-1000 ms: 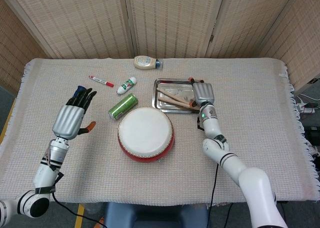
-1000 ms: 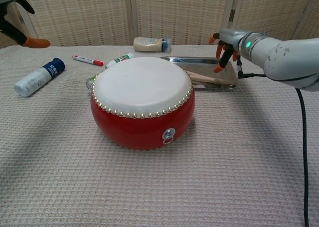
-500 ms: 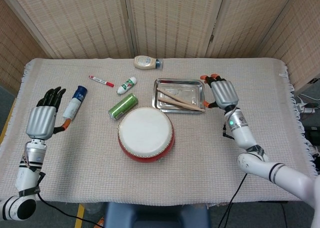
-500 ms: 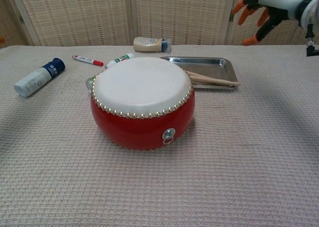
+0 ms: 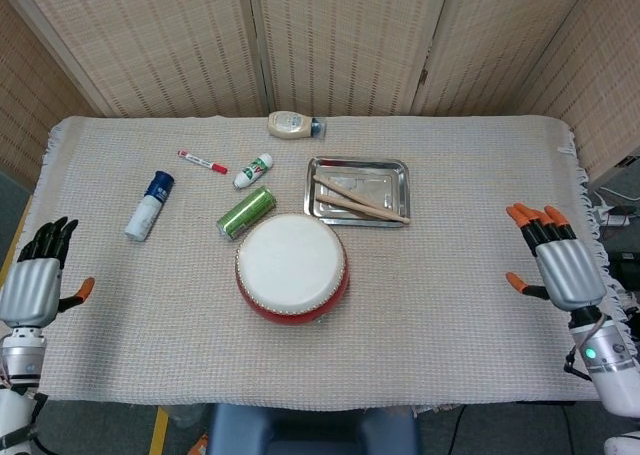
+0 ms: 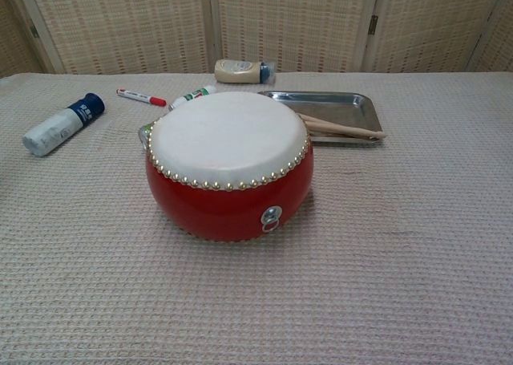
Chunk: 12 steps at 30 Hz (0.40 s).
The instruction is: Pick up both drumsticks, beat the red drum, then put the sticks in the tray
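The red drum (image 5: 292, 268) (image 6: 229, 164) with its white skin stands in the middle of the table. Behind it to the right, both wooden drumsticks (image 5: 360, 200) (image 6: 343, 128) lie crossed inside the metal tray (image 5: 385, 167) (image 6: 321, 98). At the table's far left edge my left hand (image 5: 34, 283) is open and holds nothing. My right hand (image 5: 555, 263) is open at the far right edge, orange fingertips spread, also holding nothing. Both hands are far from the tray and drum. The chest view shows neither hand.
A green can (image 5: 246, 212) lies by the drum's back left. A white bottle with a blue cap (image 5: 147, 204) (image 6: 58, 126), a red marker (image 5: 202, 162) (image 6: 141, 98), a small white tube (image 5: 253, 170) and a mayonnaise bottle (image 5: 293, 125) (image 6: 240, 70) lie farther back.
Both hands have pulled away from the middle to the table's outer edges. The right hand left the tray, where the two sticks now lie. The chest view no longer shows either hand.
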{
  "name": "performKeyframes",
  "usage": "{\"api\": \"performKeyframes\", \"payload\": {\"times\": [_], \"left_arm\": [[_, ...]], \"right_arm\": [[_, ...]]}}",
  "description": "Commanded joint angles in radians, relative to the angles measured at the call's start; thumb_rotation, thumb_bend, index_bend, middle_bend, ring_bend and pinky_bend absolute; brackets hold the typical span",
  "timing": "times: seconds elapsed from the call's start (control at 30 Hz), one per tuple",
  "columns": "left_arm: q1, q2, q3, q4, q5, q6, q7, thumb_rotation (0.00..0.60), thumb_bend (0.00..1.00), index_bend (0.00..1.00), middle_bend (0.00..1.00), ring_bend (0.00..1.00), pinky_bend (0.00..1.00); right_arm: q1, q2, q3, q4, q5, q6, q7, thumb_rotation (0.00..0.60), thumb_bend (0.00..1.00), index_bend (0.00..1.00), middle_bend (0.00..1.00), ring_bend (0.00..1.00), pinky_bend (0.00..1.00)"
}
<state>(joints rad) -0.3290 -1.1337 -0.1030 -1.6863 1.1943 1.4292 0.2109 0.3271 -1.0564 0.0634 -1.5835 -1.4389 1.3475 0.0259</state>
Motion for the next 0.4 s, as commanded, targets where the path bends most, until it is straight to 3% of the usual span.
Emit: {"api": "performKeyframes", "payload": {"times": [0.03, 0.4], "left_arm": [[0.051, -0.017, 0.036, -0.012, 0.056, 0.065, -0.004, 0.6, 0.32, 0.0, 0.0, 0.0, 0.17], [0.15, -0.054, 0.099, -0.039, 0.18, 0.175, 0.058, 0.6, 0.32, 0.0, 0.0, 0.0, 0.13]], "right_arm": [[-0.101, -0.016, -0.051, 0.032, -0.075, 0.131, 0.057, 0.6, 0.15, 0.0, 0.04, 0.0, 0.07], [-0.228, -0.035, -0.091, 0.027, -0.111, 0.251, 0.078, 0.6, 0.15, 0.0, 0.04, 0.0, 0.03]]}}
